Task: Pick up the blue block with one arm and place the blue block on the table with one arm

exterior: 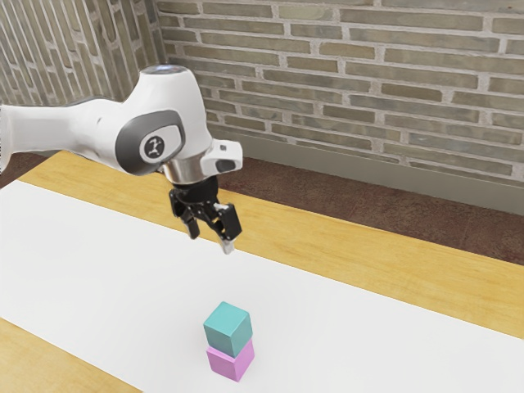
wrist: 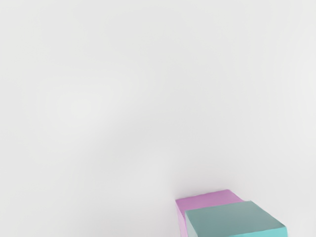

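- The black two-finger gripper [exterior: 211,241] is above the white, flat, smooth covering [exterior: 98,254] on the yellow-brown wooden tabletop [exterior: 385,262]; its fingers stand apart, with nothing held between them.
- The teal-blue cube, a smooth block of a material I cannot tell [exterior: 228,328], is the task's blue block. It rests on the pinkish-purple cube, a block that looks equally smooth [exterior: 232,360], and the gripper is clear of both.
- The upper block seems to sit a little off square on the lower one, so a sideways brush from a descending finger could slide it off or tip the pair.
- The hand does not look centred over the stack. Coming down from here without first shifting across would probably miss the blue block or land a fingertip on its top.
- Going too deep is another risk: the fingers could close on both blocks, or catch the purple one and drag it along.
- If the grasp is skewed to the faces, the block may twist as the fingers close.
- Later, letting go too high could make it bounce or roll; setting it down too near the purple block could knock that one.
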Robot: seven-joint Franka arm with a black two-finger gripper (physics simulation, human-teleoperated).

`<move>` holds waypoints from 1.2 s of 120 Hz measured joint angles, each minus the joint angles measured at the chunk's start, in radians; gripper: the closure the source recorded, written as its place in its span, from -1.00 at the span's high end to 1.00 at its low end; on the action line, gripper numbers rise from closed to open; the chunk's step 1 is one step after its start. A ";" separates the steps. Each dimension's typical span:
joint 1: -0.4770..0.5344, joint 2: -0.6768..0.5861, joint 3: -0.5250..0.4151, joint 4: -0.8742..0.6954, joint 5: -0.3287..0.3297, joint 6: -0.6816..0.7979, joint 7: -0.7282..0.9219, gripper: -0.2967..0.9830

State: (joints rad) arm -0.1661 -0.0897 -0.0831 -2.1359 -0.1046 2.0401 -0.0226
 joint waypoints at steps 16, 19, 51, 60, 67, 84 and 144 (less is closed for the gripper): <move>-0.034 -0.021 -0.009 -0.060 -0.014 0.031 -0.036 0.54; -0.040 -0.022 -0.009 -0.069 -0.015 0.035 -0.042 0.54; -0.063 -0.005 -0.011 -0.153 -0.020 0.088 -0.098 0.54; -0.083 -0.006 -0.012 -0.166 -0.021 0.110 -0.110 0.54; -0.098 -0.005 -0.012 -0.175 -0.021 0.122 -0.118 0.54; -0.105 -0.006 -0.013 -0.213 -0.028 0.144 -0.137 0.54; -0.119 0.080 -0.014 -0.221 -0.087 0.202 -0.183 0.54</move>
State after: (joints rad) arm -0.2851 -0.0101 -0.0967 -2.3566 -0.1919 2.2424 -0.2060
